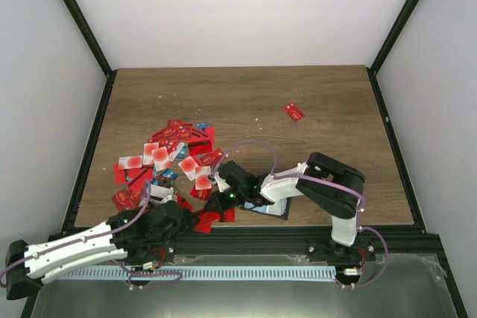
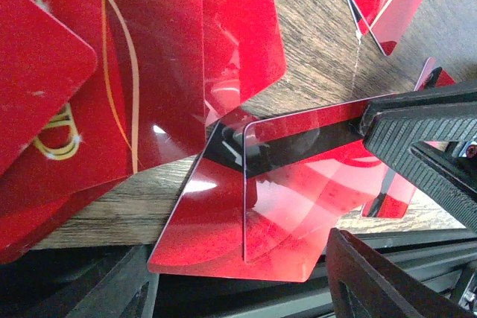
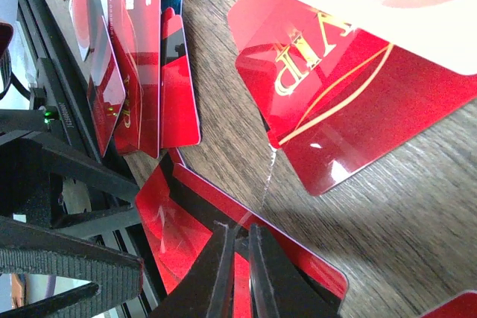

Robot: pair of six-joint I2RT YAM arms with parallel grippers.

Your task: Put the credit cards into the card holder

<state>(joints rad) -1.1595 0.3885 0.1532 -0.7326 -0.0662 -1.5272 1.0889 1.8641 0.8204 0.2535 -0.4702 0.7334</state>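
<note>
From above, most of the credit cards [image 1: 175, 158] lie in a loose red heap on the near left part of the wooden table [image 1: 320, 161], with one stray card [image 1: 294, 112] far off to the right. The card holder [image 1: 274, 211] seems to be the dark flat thing at the table's near edge, partly under the right arm. The right gripper [image 1: 218, 200] and left gripper [image 1: 195, 221] meet just left of it, at the near rim of the heap.

In the left wrist view, the left gripper [image 2: 238, 249] is released, its jaws standing apart on either side of a red card [image 2: 298, 191] with a black stripe. This card overlaps another red one lying flat on the wood. The right gripper [image 2: 367, 119] pinches the striped card's far right corner.

In the right wrist view, the right gripper [image 3: 240, 242] is clenched on the edge of that red card [image 3: 179, 232]. More cards lie to the far left and right.
</note>
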